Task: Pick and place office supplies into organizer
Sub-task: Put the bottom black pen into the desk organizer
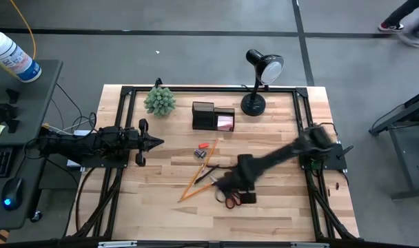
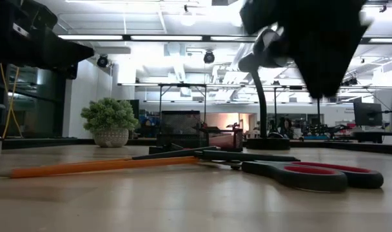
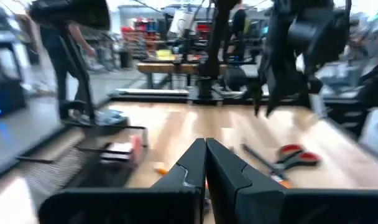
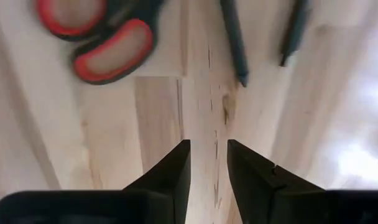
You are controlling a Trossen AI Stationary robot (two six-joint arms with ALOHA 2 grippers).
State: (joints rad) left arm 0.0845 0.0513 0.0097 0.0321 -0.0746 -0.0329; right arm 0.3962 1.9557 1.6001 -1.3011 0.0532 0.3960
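Task status: early stage. Most office supplies remain loose on the tabletop; nothing is being carried.

Organizer: stands at the far side of the tabletop, between the green plant ball and the desk lamp. A pink sticky-note pad shows in its lower compartment. Whether anything else is inside cannot be told.

Items left to place, all near the tabletop centre:
- red-handled scissors, lying flat, beside the right gripper
- orange pencils, lying diagonally
- black pen, lying beside a second dark stick
- small orange and dark bits, between the pencils and the organizer

Right gripper: positioned above the bare wood just beside the scissors. Its jaws stand at a narrow gap with nothing between them. The pen and the scissor handles lie ahead of the jaws, not touched.

Left gripper: waits at the left side of the tabletop, well apart from the supplies. Its jaws are pressed together and empty.

Judgement: a first loose item must yet be grasped; every visible loose item awaits transfer
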